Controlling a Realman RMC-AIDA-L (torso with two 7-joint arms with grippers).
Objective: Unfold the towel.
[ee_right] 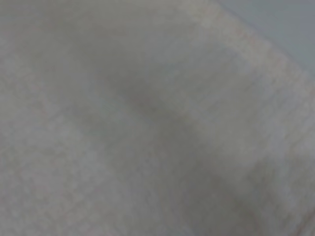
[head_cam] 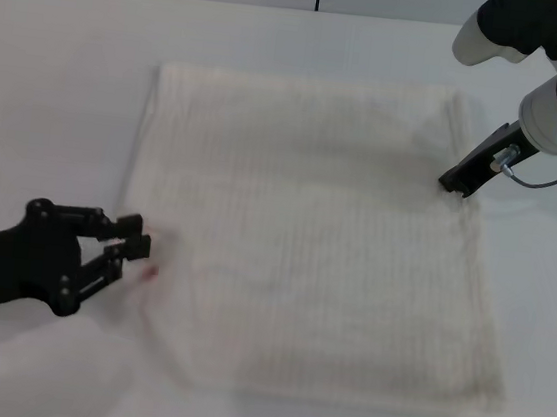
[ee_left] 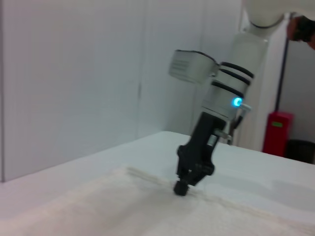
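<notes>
The towel (head_cam: 305, 242) lies spread out nearly flat on the white table, cream-white with faint ribbed stripes. My right gripper (head_cam: 456, 182) is down at its right edge near the far corner, its black fingers drawn together on the hem. The left wrist view shows that gripper (ee_left: 181, 188) with its tip touching the raised edge of the towel (ee_left: 98, 206). My left gripper (head_cam: 134, 236) hovers at the towel's left edge, nearly closed, with nothing between its fingers. In the right wrist view, the towel (ee_right: 147, 128) fills the picture from very close.
The white table (head_cam: 60, 93) extends around the towel on all sides. A wall runs behind the table's far edge. A red box (ee_left: 277, 132) stands on the floor beyond the table in the left wrist view.
</notes>
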